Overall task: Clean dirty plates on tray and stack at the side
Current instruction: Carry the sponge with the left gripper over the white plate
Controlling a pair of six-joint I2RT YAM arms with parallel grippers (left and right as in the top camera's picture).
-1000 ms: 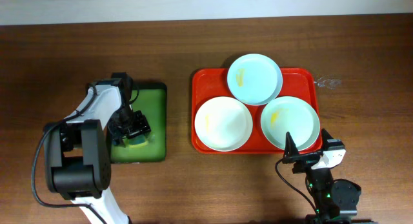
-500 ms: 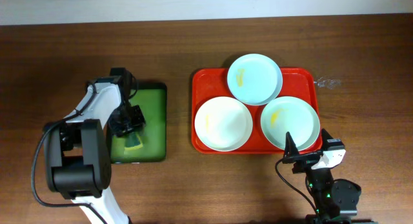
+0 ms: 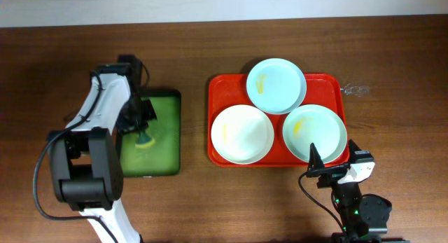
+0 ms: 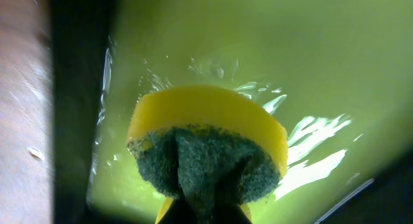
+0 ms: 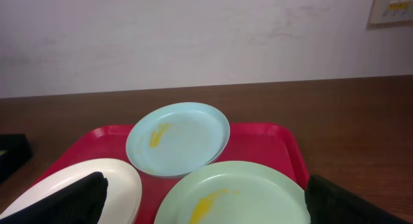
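Over green tray (image 3: pixel 165 117) | wrist: left end effector (image 4: pixel 201 212) pinching sponge (image 4: pixel 206 137) | overhead: partly visible

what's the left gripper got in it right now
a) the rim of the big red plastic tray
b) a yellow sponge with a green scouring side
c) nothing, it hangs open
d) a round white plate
B: the left wrist view shows the yellow sponge with a green scouring side pinched in the left gripper, over the wet dark green rectangular tray.
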